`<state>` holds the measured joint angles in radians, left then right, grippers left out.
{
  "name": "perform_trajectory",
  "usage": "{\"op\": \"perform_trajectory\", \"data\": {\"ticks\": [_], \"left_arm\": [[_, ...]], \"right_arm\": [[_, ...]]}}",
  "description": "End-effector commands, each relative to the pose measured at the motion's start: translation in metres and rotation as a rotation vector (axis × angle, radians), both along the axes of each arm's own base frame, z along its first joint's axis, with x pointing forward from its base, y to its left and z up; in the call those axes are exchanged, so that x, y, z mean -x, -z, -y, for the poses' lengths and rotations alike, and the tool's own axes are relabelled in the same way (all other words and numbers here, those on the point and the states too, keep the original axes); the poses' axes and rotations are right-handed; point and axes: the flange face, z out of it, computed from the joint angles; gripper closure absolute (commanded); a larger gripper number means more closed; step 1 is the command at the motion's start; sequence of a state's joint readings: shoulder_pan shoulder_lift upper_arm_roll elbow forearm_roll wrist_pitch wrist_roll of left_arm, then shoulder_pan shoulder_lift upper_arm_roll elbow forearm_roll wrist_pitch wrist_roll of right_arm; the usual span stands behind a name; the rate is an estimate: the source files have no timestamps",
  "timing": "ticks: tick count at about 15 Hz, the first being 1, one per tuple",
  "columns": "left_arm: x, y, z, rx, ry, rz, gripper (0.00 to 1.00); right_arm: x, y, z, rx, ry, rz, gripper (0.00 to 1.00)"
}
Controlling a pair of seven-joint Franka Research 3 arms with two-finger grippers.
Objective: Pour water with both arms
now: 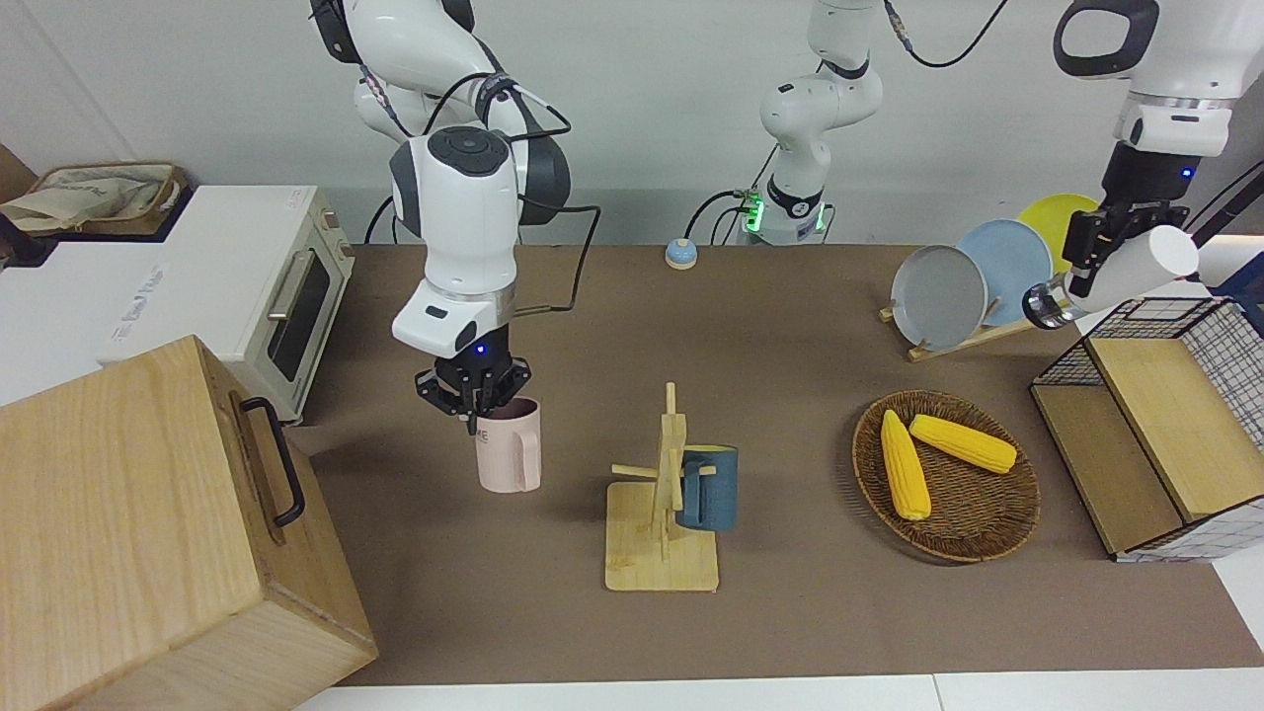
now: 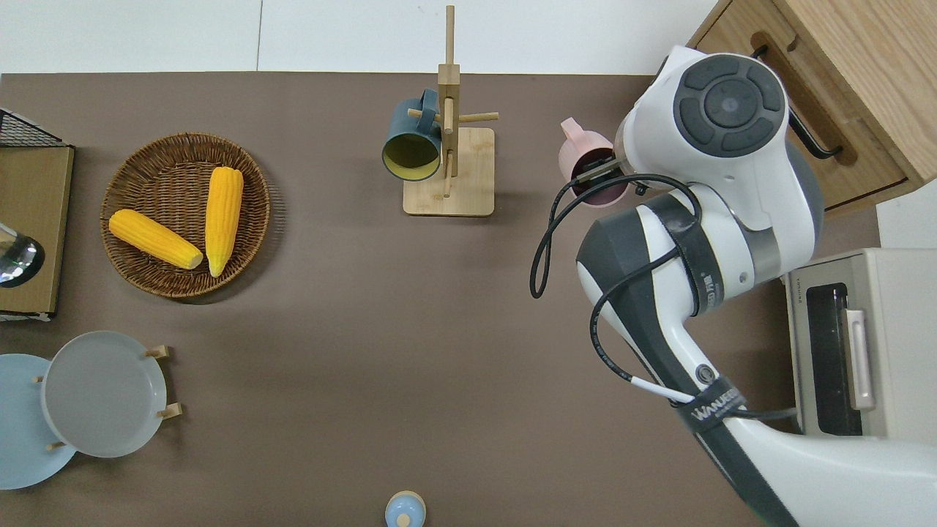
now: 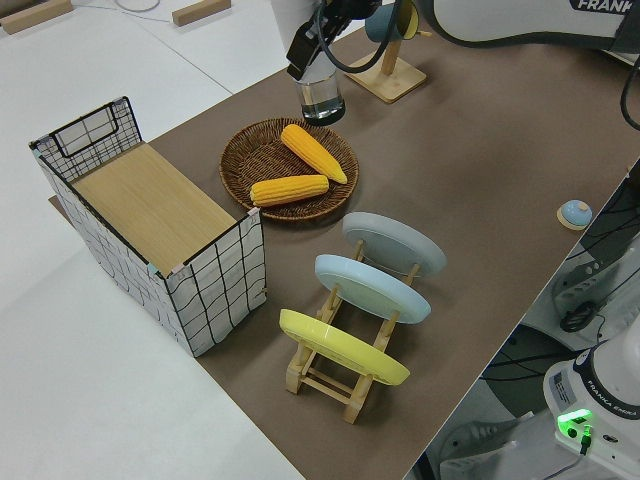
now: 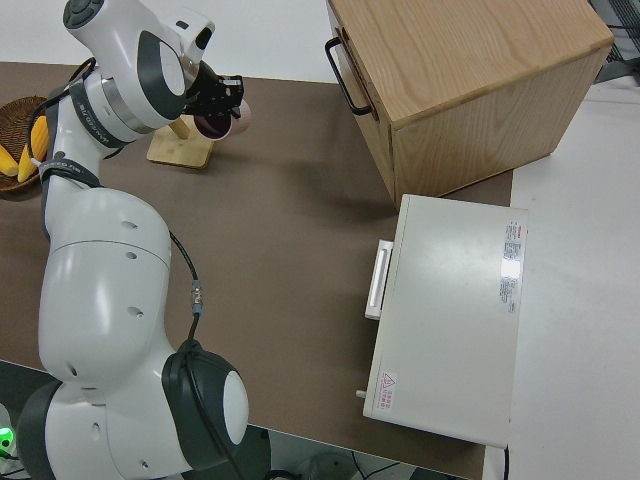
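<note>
My right gripper (image 1: 474,407) is shut on the rim of a pink mug (image 1: 510,452), one finger inside it. It holds the mug upright, low over the brown table between the wooden mug rack (image 1: 664,513) and the wooden box. The mug also shows in the overhead view (image 2: 582,150) and the right side view (image 4: 215,125). A dark blue mug (image 1: 709,489) hangs on the rack. My left gripper (image 1: 1096,252) is shut on a white container with a clear end (image 1: 1047,304) and holds it tilted in the air. In the overhead view the container (image 2: 15,260) is over the wire crate's wooden shelf.
A wicker basket (image 1: 963,538) holds two corn cobs. A rack of three plates (image 1: 987,272) stands nearer the robots than it. The wire crate (image 1: 1155,425) is at the left arm's end. A wooden box (image 1: 148,523) and a toaster oven (image 1: 257,286) are at the right arm's end.
</note>
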<state>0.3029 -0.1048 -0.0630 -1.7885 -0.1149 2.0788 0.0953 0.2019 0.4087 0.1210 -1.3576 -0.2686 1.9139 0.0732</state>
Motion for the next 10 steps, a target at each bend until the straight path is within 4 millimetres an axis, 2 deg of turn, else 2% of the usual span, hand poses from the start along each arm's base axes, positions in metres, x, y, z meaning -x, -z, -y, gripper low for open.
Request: {"op": "perform_trajectory", "data": {"ticks": [1, 4, 6, 7, 10], "left_arm": [[0.035, -0.003, 0.049, -0.021, -0.022, -0.014, 1.00], [0.048, 0.002, 0.075, -0.024, -0.015, -0.025, 1.00], [0.060, 0.007, 0.084, -0.033, -0.006, -0.034, 1.00], [0.065, 0.007, 0.086, -0.035, -0.002, -0.035, 1.00], [0.077, 0.013, 0.097, -0.033, 0.009, -0.043, 1.00]], "right_arm": [[0.035, -0.012, 0.001, -0.014, 0.019, -0.185, 1.000], [0.060, -0.008, -0.018, -0.064, 0.037, -0.335, 1.000], [0.078, -0.003, -0.052, -0.101, 0.130, -0.388, 1.000], [0.086, 0.004, -0.077, -0.122, 0.186, -0.408, 1.000], [0.099, 0.024, -0.119, -0.147, 0.260, -0.449, 1.000]]}}
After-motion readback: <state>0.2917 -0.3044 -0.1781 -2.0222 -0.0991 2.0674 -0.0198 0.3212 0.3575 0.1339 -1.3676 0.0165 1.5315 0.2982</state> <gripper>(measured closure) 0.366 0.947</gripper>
